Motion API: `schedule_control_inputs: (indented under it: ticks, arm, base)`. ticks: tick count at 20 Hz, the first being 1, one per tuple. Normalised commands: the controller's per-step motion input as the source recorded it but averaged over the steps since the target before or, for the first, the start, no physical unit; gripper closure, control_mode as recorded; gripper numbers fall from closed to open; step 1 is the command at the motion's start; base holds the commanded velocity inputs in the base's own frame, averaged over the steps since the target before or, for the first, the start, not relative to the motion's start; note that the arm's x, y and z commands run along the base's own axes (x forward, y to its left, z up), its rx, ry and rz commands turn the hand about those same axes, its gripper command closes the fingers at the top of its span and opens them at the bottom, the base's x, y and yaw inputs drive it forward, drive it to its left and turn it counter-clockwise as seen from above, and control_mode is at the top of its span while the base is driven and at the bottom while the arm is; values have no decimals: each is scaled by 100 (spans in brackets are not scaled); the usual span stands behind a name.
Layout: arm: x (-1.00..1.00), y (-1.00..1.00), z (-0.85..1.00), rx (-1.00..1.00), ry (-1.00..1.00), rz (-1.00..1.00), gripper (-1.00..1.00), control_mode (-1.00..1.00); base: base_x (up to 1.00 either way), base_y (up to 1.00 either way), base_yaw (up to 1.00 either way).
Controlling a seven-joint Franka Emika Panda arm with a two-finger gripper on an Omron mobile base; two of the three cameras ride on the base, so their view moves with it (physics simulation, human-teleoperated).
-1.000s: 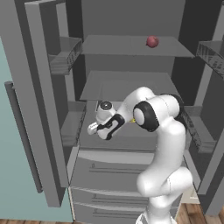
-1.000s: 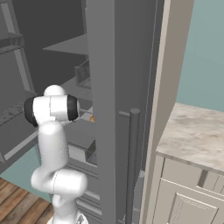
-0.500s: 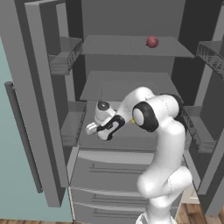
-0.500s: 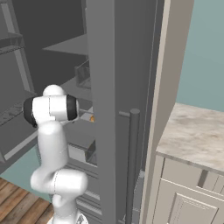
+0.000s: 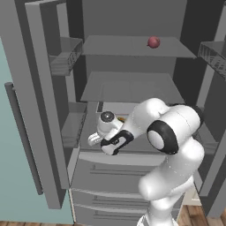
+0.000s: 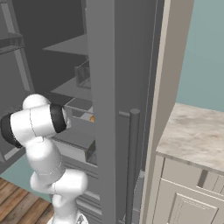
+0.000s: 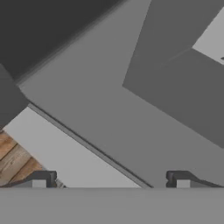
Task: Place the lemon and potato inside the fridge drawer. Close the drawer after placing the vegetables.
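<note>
My gripper hovers over the left part of the pulled-out grey fridge drawer, pointing down and to the left. In the hand view its two tips stand wide apart and open, with only grey panels and a strip of wood floor beyond them. A small brown-orange patch, the potato, peeks out just behind the hand at the level of the drawer; the same patch of the potato shows past the door edge in the right base view. The lemon is hidden.
A small dark red ball lies on the upper shelf. Wire-sided door bins hang on the open left door. The right door with its vertical handle stands close by, next to a marble counter.
</note>
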Motion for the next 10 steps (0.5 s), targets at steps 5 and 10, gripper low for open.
schedule_control_inputs:
  ticks: [5,10]
  arm:
    - [-61,-2,82,0,0,0,-100,-100]
    - [-45,-12,99,0,0,-3,-100,-100]
  base:
    - [0,0,0]
    - [0,0,0]
